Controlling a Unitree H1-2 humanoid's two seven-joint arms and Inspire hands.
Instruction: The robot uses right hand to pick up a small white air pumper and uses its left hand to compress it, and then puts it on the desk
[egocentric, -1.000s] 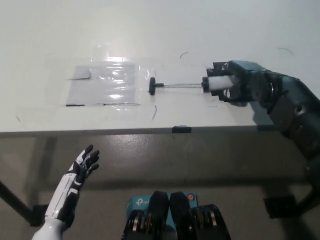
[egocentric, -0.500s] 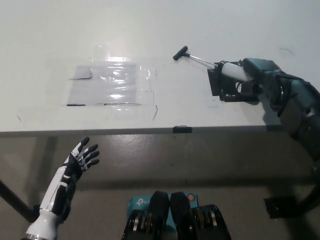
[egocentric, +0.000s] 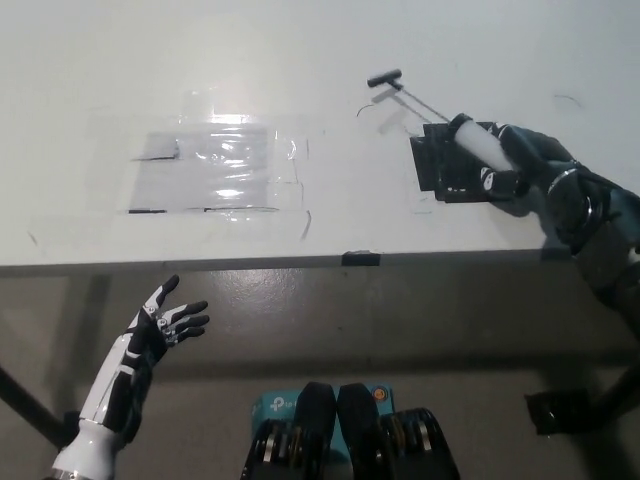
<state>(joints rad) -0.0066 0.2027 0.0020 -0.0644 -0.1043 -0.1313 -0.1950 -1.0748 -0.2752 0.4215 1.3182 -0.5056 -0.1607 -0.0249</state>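
My black right hand (egocentric: 490, 165) is shut on the small white air pumper (egocentric: 480, 142) over the right part of the white desk (egocentric: 300, 60). The pumper's white barrel shows between the fingers, tilted up to the left. Its thin metal rod runs out to a black T-handle (egocentric: 384, 78), fully drawn out. My white left hand (egocentric: 165, 322) hangs open at the lower left, below the desk's front edge, well apart from the pumper.
A clear plastic sheet (egocentric: 215, 168) is taped flat on the desk's left middle. A small black clip (egocentric: 360, 258) sits on the desk's front edge. A dark base (egocentric: 565, 410) stands on the floor at lower right.
My right hand has lifted the pumper and swung its rod and handle from pointing left to pointing up and back. My left hand has shifted slightly, fingers spread.
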